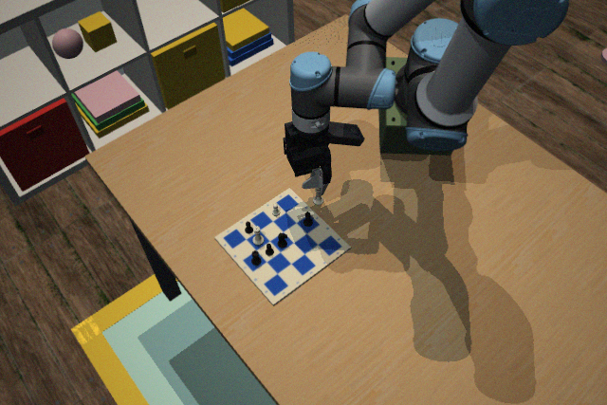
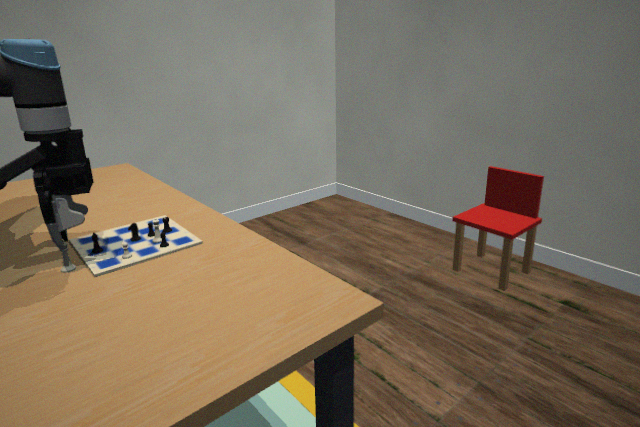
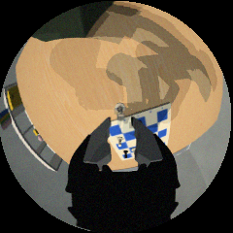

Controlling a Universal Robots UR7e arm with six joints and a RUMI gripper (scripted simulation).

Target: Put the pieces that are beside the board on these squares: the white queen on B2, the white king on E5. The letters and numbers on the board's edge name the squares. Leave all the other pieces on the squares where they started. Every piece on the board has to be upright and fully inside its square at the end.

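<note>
The blue-and-white chessboard (image 1: 283, 244) lies on the wooden table. It carries several black pieces, a tall white piece (image 1: 256, 234) and a small white piece (image 1: 275, 209). One more white piece (image 1: 317, 199) stands upright on the table just off the board's far corner. It is too small to tell king from queen. My gripper (image 1: 319, 187) points straight down right above this piece, fingers partly apart. In the wrist view the piece (image 3: 119, 111) sits just past the fingertips, and the gap is wider than the piece. The exterior view shows the gripper (image 2: 63, 246) over the piece (image 2: 67, 266).
A black piece (image 1: 307, 218) stands on the board close to the gripper. The robot base (image 1: 421, 116) is behind the board. A shelf unit (image 1: 122, 47) with boxes stands past the table's far edge. A red chair (image 2: 498, 220) stands far off on the floor.
</note>
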